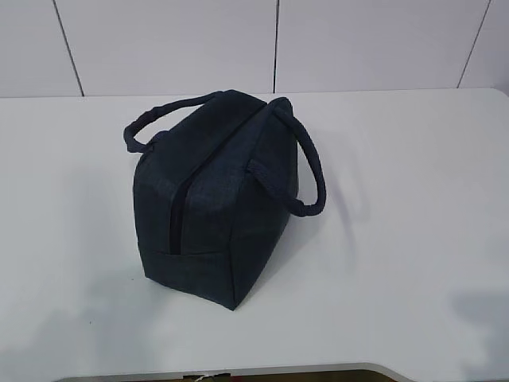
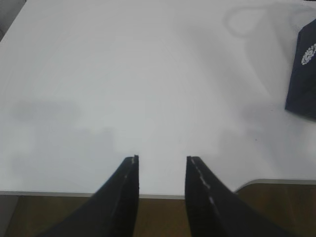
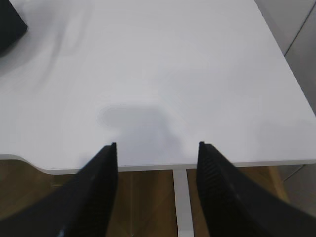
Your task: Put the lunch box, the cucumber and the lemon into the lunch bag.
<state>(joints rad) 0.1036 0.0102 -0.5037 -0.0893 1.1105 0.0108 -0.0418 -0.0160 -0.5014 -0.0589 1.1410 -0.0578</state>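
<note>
Exterior view: the lunch bag [image 1: 215, 199], dark navy fabric, stands just left of the frame's centre on the white bench [image 1: 413, 223]. Its narrow end panel faces the lower part of the frame, with a dark zipper line [image 1: 180, 211] running up this end and along the top ridge toward the upper right; the zipper appears closed. One padded loop handle [image 1: 155, 119] arches to the upper left of the bag, the other [image 1: 306, 171] droops over its right side. The lunch box, the cucumber and the lemon do not show in any view. Neither arm appears in this view; a faint shadow lies at the lower right of the bench. Behind the bench rises a pale panelled wall [image 1: 382, 40].

Left wrist view: the left claw [image 2: 162, 159] fills the lower centre of the frame, its two dark fingers [image 2: 123, 197] parted by a moderate gap with nothing between them, poised above the bench's near edge. A corner of the lunch bag, bearing a small white printed mark [image 2: 308, 54], shows at the right margin, well apart from the claw.

Right wrist view: the right claw [image 3: 157, 144] occupies the lower centre, its fingers [image 3: 217, 187] spread wider than the left pair and likewise empty, over the bench edge, with brown floor [image 3: 148, 197] visible below. A dark corner of the lunch bag lies at the upper left.
</note>
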